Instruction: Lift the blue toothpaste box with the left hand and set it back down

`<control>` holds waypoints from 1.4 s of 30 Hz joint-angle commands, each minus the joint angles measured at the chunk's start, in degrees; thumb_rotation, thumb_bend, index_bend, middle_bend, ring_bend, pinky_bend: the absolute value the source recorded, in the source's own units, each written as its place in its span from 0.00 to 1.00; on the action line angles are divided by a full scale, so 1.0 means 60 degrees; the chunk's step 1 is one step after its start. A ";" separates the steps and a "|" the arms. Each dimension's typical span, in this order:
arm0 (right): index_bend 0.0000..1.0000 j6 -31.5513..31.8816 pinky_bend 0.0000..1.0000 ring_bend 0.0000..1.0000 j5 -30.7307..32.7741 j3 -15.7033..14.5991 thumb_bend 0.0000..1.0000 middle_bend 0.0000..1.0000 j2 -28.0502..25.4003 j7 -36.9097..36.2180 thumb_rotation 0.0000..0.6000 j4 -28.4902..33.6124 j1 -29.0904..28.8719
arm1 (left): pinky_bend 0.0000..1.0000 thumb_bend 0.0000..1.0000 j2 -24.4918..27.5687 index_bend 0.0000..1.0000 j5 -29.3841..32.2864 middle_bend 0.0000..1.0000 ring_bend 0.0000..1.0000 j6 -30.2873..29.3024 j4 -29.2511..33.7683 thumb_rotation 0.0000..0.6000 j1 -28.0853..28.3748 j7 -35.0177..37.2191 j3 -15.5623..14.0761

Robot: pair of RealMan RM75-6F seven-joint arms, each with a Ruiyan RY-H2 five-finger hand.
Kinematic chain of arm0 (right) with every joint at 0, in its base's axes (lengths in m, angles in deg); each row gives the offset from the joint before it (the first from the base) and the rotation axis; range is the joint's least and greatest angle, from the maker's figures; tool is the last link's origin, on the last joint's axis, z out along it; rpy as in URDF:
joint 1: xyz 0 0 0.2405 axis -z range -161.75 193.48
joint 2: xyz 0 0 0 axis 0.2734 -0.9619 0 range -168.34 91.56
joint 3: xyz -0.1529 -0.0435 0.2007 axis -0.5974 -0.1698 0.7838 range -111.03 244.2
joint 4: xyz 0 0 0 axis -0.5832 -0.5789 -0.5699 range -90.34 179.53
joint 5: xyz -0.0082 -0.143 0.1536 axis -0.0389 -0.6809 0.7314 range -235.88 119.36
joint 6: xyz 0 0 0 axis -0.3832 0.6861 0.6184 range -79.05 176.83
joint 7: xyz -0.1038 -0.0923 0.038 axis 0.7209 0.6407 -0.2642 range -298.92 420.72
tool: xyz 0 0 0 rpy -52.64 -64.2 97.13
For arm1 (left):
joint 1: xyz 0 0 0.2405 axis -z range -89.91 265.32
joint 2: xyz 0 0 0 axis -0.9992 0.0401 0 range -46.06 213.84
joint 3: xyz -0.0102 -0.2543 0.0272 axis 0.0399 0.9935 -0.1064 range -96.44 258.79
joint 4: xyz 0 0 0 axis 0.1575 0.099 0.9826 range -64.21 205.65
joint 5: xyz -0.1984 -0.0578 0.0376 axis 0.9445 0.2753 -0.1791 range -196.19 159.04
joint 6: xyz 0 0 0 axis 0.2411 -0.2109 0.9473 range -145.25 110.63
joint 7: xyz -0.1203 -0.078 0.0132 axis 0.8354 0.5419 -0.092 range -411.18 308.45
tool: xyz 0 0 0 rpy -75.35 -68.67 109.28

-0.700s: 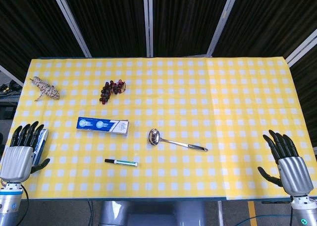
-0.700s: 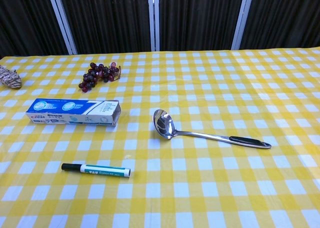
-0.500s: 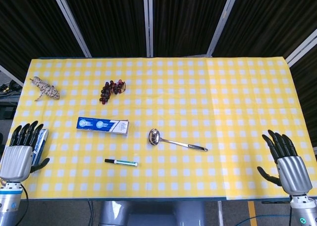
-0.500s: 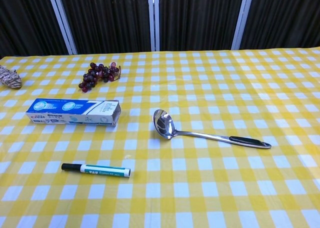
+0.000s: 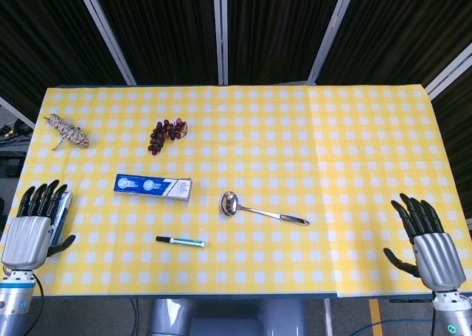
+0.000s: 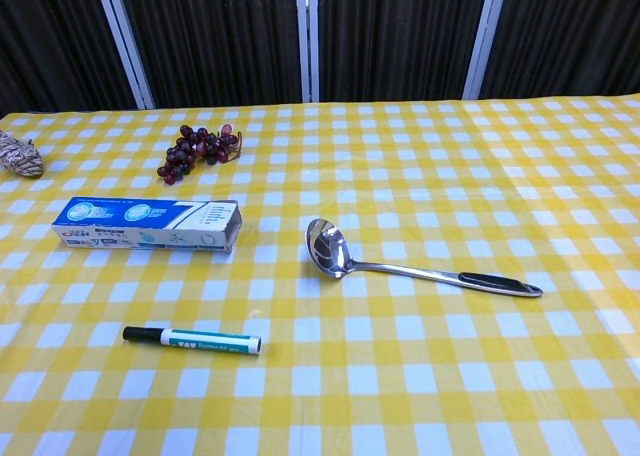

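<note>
The blue toothpaste box (image 5: 153, 186) (image 6: 146, 224) lies flat on the yellow checked tablecloth (image 5: 346, 144), left of centre, with nothing touching it. My left hand (image 5: 33, 225) hovers at the table's near left corner, well to the left of the box, fingers straight and apart, holding nothing. At the near right corner my right hand (image 5: 428, 240) is spread the same way and empty. Neither hand shows in the chest view.
A steel ladle (image 5: 259, 211) (image 6: 410, 263) lies right of the box. A marker pen (image 5: 180, 241) (image 6: 192, 339) sits in front of it. A bunch of dark grapes (image 5: 165, 134) (image 6: 196, 151) is behind, and a twine bundle (image 5: 66, 132) (image 6: 17, 154) at the far left.
My left hand has not moved. Everything else is as before.
</note>
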 commanded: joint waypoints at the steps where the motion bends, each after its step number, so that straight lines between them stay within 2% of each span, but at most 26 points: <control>1: 0.00 0.0062 0.00 0.00 -0.0043 -0.0003 0.12 0.00 -0.0032 -0.0047 1.00 0.0017 0.0019 | 0.00 0.00 -0.0030 0.00 -0.0032 0.00 0.00 -0.0017 -0.0004 1.00 0.0008 -0.0033 -0.0002; 7: 0.00 0.0057 0.00 0.00 -0.0025 -0.0017 0.12 0.00 -0.0093 -0.0194 1.00 0.0034 0.0030 | 0.01 0.00 -0.0106 0.00 -0.0137 0.00 0.00 -0.0050 0.0081 1.00 0.0093 -0.0023 0.0078; 11: 0.00 0.0013 0.00 0.00 -0.0059 -0.0044 0.12 0.00 -0.0095 -0.0220 1.00 0.0042 0.0011 | 0.15 0.00 -0.0052 0.01 -0.0037 0.00 0.03 0.0208 0.0212 1.00 0.0374 -0.0296 0.0318; 12: 0.00 -0.0001 0.00 0.00 -0.0065 -0.0051 0.12 0.00 -0.0095 -0.0224 1.00 0.0045 0.0005 | 0.16 0.00 -0.0006 0.01 0.0050 0.00 0.03 0.0372 0.0300 1.00 0.0510 -0.0429 0.0422; 20: 0.00 -0.0153 0.00 0.00 -0.0043 -0.0081 0.12 0.00 -0.0107 -0.0343 1.00 0.0032 -0.0056 | 0.16 0.00 0.0286 0.10 0.1513 0.00 0.06 0.2536 0.0538 1.00 0.1965 -0.1267 0.1322; 26: 0.01 -0.0245 0.00 0.00 0.0079 -0.0044 0.12 0.00 -0.0157 -0.0564 1.00 0.0005 -0.0096 | 0.16 0.00 0.0118 0.04 0.2988 0.00 0.06 0.4298 0.0075 1.00 0.3093 -0.2004 0.1664; 34: 0.01 -0.0309 0.00 0.00 0.0187 -0.0001 0.12 0.00 -0.0225 -0.0859 1.00 -0.0044 -0.0135 | 0.16 0.00 -0.0420 0.07 0.4532 0.00 0.07 0.5784 -0.0736 1.00 0.4289 -0.2877 0.1672; 38: 0.01 -0.0319 0.00 0.00 0.0260 0.0032 0.12 0.00 -0.0253 -0.0984 1.00 -0.0073 -0.0140 | 0.18 0.01 -0.0762 0.13 0.5083 0.04 0.10 0.6119 -0.1160 1.00 0.4732 -0.3184 0.1635; 42: 0.01 -0.0315 0.00 0.00 0.0307 0.0060 0.12 0.00 -0.0293 -0.1120 1.00 -0.0093 -0.0145 | 0.18 0.01 -0.1160 0.14 0.5690 0.05 0.11 0.6336 -0.1589 1.00 0.5119 -0.3454 0.1542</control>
